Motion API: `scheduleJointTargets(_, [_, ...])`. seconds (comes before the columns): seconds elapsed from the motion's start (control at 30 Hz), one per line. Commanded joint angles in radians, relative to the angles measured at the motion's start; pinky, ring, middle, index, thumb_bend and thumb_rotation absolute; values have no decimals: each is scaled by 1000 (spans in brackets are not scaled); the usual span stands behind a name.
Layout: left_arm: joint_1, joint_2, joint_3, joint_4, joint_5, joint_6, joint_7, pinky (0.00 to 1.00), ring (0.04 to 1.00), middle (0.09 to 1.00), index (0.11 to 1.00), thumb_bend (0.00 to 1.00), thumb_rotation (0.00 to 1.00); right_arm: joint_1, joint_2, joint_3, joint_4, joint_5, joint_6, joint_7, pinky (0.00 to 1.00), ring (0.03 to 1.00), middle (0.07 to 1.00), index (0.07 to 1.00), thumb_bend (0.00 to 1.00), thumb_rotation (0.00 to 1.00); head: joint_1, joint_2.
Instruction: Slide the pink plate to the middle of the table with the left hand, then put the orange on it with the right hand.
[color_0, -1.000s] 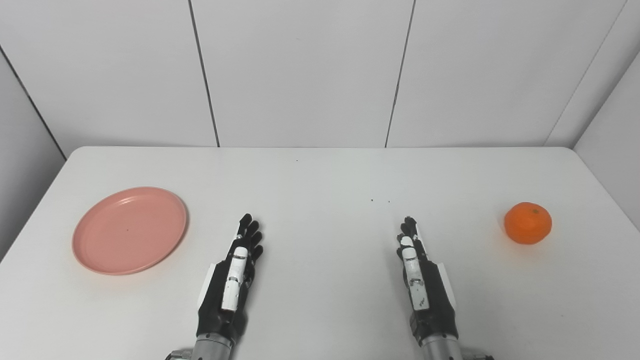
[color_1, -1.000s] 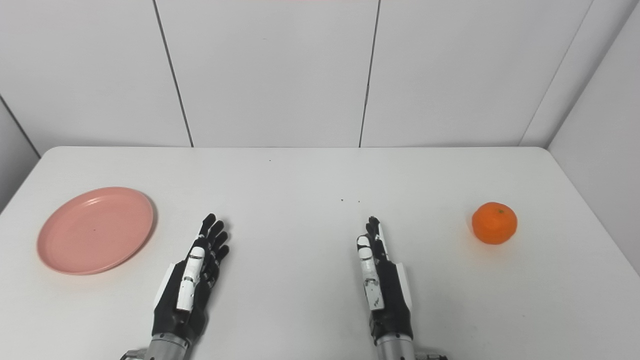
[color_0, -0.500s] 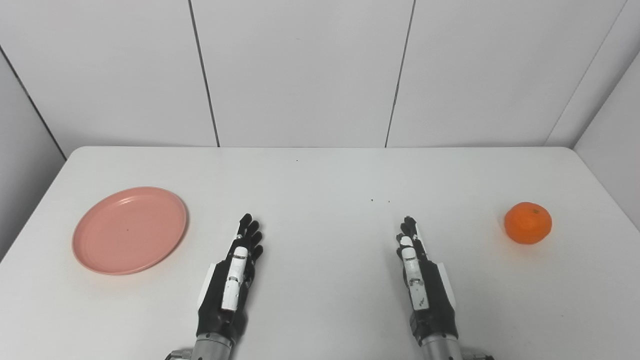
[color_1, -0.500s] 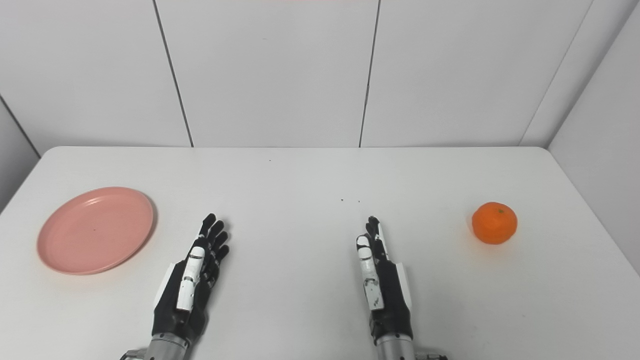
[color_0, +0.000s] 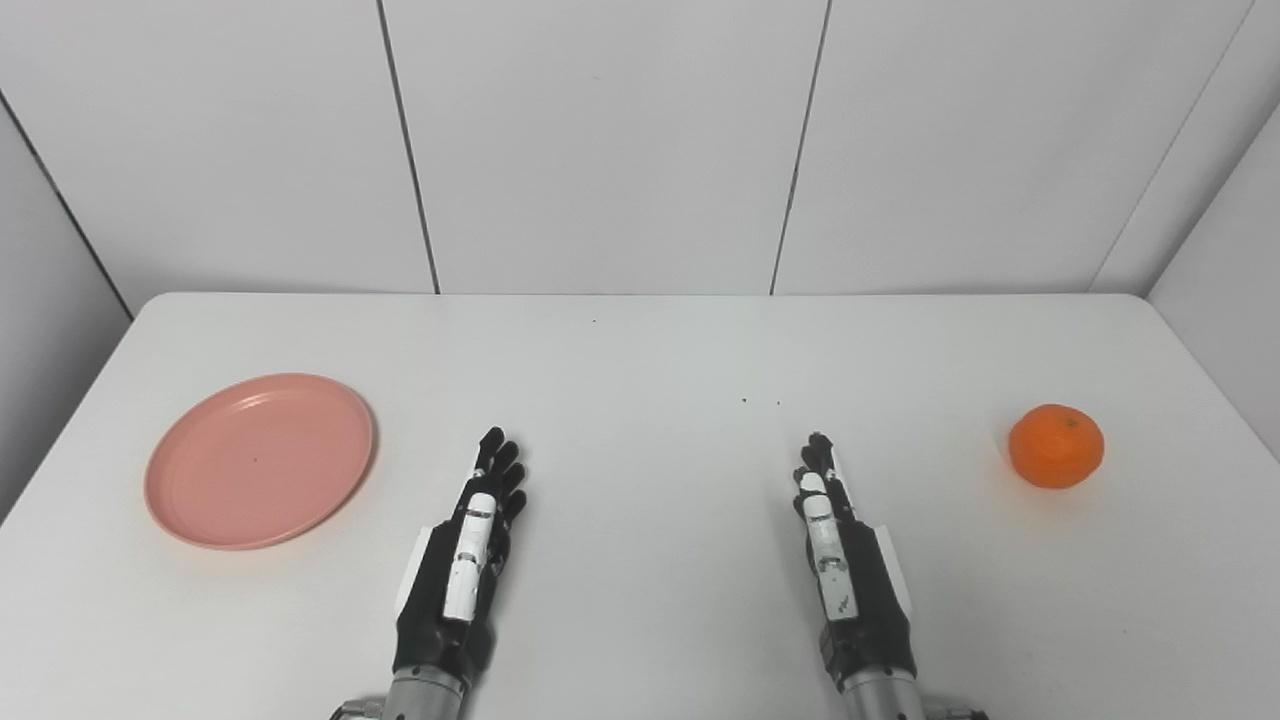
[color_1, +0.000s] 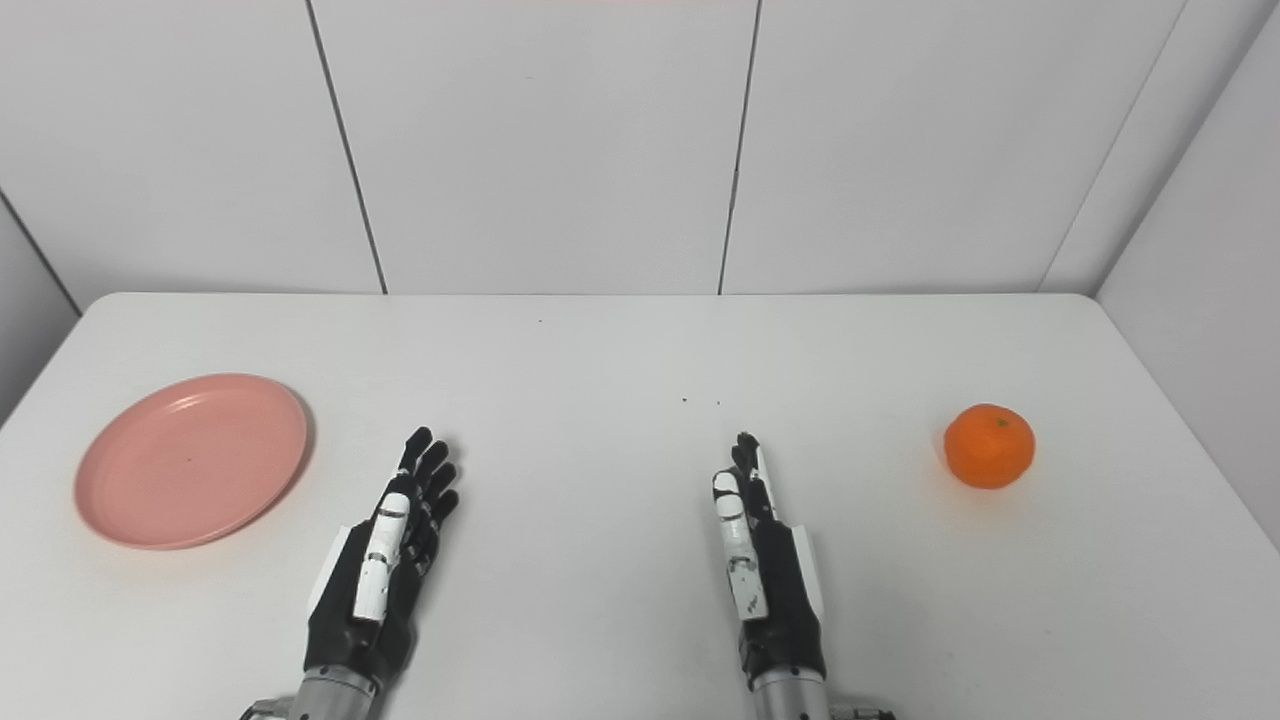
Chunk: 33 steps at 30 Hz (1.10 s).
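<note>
The plate (color_0: 259, 461) is lying flat at about nine o'clock on the table (color_0: 640, 350), well apart from the centre, and the orange (color_0: 1056, 446) is sitting at about three o'clock, near the right edge. Between them, toward six o'clock, the left hand (color_0: 462, 560) and the right hand (color_0: 846, 570) are resting palm-inward with fingers stretched out straight and close together, each holding nothing and touching neither object. Nothing of the task is looking done yet; the plate slide is the step waiting. The risks are lying ahead: the left hand is going to have to reach toward nine o'clock, and pressing on the shallow rim could be tipping the plate or pushing it toward the left edge rather than dragging it inward. The orange, being round, could be rolling off toward three o'clock if the right hand is nudging it before closing. Compared with the earlier frames, nothing is differing: both hands, plate and orange are sitting exactly where they were.
</note>
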Motion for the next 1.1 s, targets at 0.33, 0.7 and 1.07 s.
scheduleJointTargets(0.33, [-16,-36,-41,16,31,-32,7,1000,1000,1000,1000,399,1000,0,-46,-11,-21,35,-61,24,999,986,998,999,210,1000,135,-62])
scheduleJointTargets(0.7, [-9,-69,-65,67,89,-85,36,1000,993,1000,1000,356,1000,8,-89,-23,18,95,-143,65,1000,997,1000,1000,215,1000,222,-115])
scheduleJointTargets(1.07, [-1,-88,-77,73,109,-96,52,992,986,996,990,373,1000,10,-96,-23,11,107,-141,61,1000,995,1000,1000,201,1000,238,-121])
